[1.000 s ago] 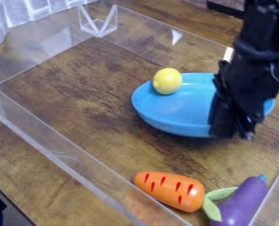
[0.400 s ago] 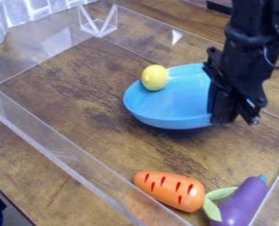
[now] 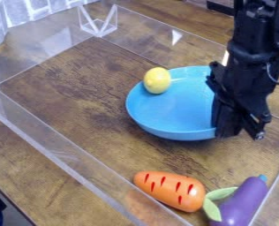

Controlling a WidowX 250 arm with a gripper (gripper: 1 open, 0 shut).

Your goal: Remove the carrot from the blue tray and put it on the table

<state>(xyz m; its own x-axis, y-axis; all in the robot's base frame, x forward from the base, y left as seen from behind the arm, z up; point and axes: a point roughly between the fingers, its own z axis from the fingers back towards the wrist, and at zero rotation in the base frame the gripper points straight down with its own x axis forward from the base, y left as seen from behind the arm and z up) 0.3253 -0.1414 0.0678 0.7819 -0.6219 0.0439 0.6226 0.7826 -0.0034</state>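
There is only one view, from above and in front of the table [image 3: 59, 97].

The carrot [image 3: 170, 190] lies on the bare wood near the front edge, well apart from the blue tray [image 3: 166, 115] and no longer in it. Its leafy end touches or sits just beside the eggplant [image 3: 241, 203]. So the carrot appears to be where the task wants it, and what remains is to leave things tidy.

The gripper [image 3: 238, 131] points down at the right side of the tray, over or against its rim. Its fingers are closed on the rim, holding the tray, though the dark housing hides the tips. The tray looks slightly tipped, with its near edge low. The lemon [image 3: 157, 80] rests against the far left rim inside it.

Doing this step well means clearing the arm without disturbing anything. My judgement is that letting go of the rim and then lifting straight up would be safest, since a sideways pull with the fingers at the rim could drag or tip the tray and send the lemon rolling. The arm should also keep away from the front of the table, where a brush would knock the carrot against the clear wall [image 3: 71, 168] or push it under the eggplant.
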